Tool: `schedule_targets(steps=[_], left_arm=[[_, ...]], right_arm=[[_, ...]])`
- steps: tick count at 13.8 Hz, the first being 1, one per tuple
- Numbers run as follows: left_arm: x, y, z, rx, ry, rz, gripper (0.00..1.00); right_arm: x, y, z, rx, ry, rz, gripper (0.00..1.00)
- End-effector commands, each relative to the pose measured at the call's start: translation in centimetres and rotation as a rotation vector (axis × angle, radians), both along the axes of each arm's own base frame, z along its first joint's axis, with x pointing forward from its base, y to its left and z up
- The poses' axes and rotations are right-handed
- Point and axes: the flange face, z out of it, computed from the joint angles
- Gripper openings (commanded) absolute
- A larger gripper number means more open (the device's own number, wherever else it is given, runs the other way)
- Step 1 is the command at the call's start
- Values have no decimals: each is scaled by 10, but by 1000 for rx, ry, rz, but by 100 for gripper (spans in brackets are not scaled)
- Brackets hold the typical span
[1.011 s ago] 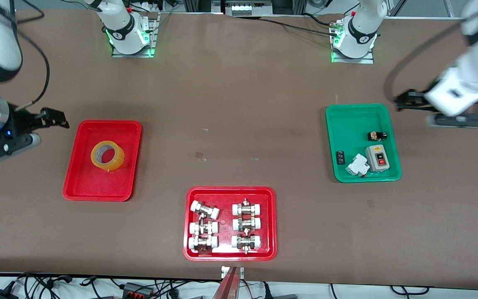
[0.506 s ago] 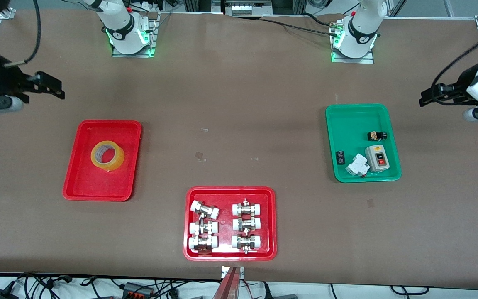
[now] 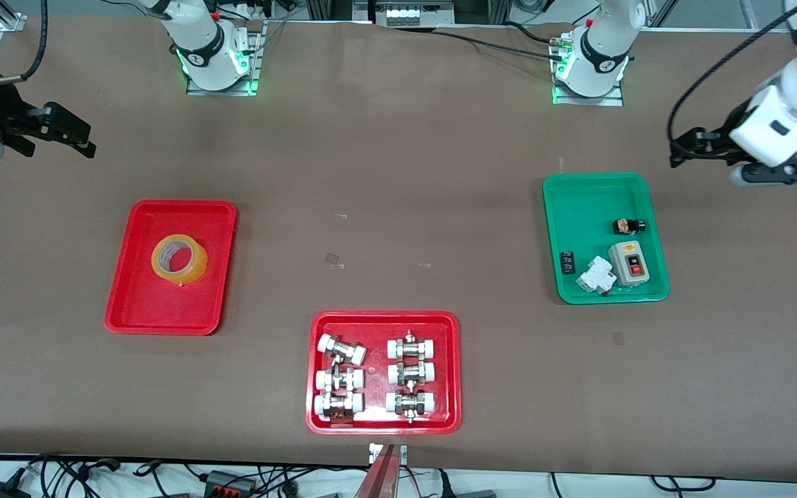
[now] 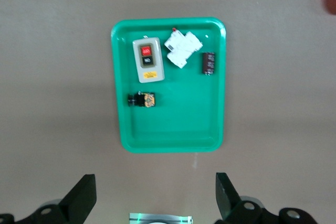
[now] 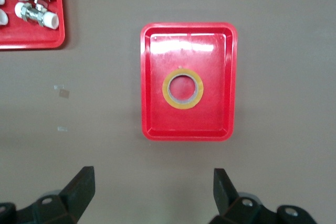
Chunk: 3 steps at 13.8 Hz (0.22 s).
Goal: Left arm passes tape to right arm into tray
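The yellow tape roll (image 3: 179,259) lies flat in the plain red tray (image 3: 163,325) at the right arm's end of the table. The right wrist view shows the tape (image 5: 182,88) in the middle of the tray (image 5: 152,77). My right gripper (image 3: 70,131) is open and empty, up in the air over bare table, clear of the tray; its own view (image 5: 152,182) shows the jaws wide apart. My left gripper (image 3: 682,149) is open and empty over bare table beside the green tray, and its own view (image 4: 156,187) shows the jaws wide apart.
A green tray (image 3: 554,235) with a switch box, a breaker and small parts lies at the left arm's end and also shows in the left wrist view (image 4: 210,124). A red tray of white-capped fittings (image 3: 381,316) sits nearest the front camera and shows in the right wrist view (image 5: 58,24).
My right gripper has drawn away from the red tray toward the robots' bases. My left gripper swung out toward the table's end, then came back a little. The tape has stayed in the tray.
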Motion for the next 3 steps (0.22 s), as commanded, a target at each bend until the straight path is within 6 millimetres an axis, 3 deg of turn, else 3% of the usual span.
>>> schedule_targets(steps=[1,3], left_arm=[[-4,-8,-4,-21,-3,0,100],[-12,-44,6,-1,-20,-57,100]], right_arm=[[-9,6,2,3,-26,49,100],[-4,5,-3,5,3,57,100]])
